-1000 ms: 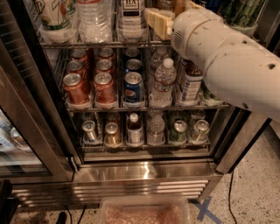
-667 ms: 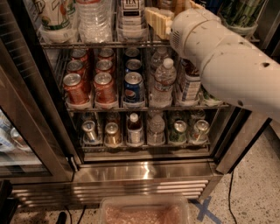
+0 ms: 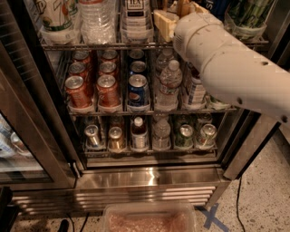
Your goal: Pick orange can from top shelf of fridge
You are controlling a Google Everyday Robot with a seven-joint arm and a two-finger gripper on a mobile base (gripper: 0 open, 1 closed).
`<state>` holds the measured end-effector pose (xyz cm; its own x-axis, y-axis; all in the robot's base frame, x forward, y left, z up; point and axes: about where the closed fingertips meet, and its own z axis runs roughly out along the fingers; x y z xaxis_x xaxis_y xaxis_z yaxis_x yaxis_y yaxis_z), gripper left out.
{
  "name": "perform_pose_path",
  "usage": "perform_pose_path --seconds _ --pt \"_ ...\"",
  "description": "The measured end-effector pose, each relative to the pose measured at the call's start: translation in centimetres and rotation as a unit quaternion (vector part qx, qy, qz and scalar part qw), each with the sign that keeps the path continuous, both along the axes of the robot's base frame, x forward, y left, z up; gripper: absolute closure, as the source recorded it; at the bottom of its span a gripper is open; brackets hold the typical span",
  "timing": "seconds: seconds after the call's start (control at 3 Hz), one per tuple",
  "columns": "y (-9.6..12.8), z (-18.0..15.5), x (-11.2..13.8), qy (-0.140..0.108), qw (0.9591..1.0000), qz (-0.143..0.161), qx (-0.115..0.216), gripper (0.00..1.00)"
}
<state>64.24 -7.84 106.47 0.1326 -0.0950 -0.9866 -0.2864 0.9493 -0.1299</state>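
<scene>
Gripper sits up at the top shelf of the fridge, on the end of the big white arm, and I cannot tell if it is wide or closed. The orange can does not show and may be hidden behind the gripper. If the gripper goes in crooked, it could bump the dark bottle beside it and tip it over.

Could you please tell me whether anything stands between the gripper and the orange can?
I cannot tell: the gripper is at the top shelf beside a dark-labelled bottle, and no orange can shows around the arm.
</scene>
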Motion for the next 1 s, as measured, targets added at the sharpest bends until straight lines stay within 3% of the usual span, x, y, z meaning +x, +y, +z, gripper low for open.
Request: perform_pose_path --seconds 0.33,1.0 --pt "0.11 0.17 0.84 -0.004 1.0000 -0.008 0.002 0.55" --pt "0.14 0.20 0.83 -0.004 1.0000 -0.008 0.002 0.99"
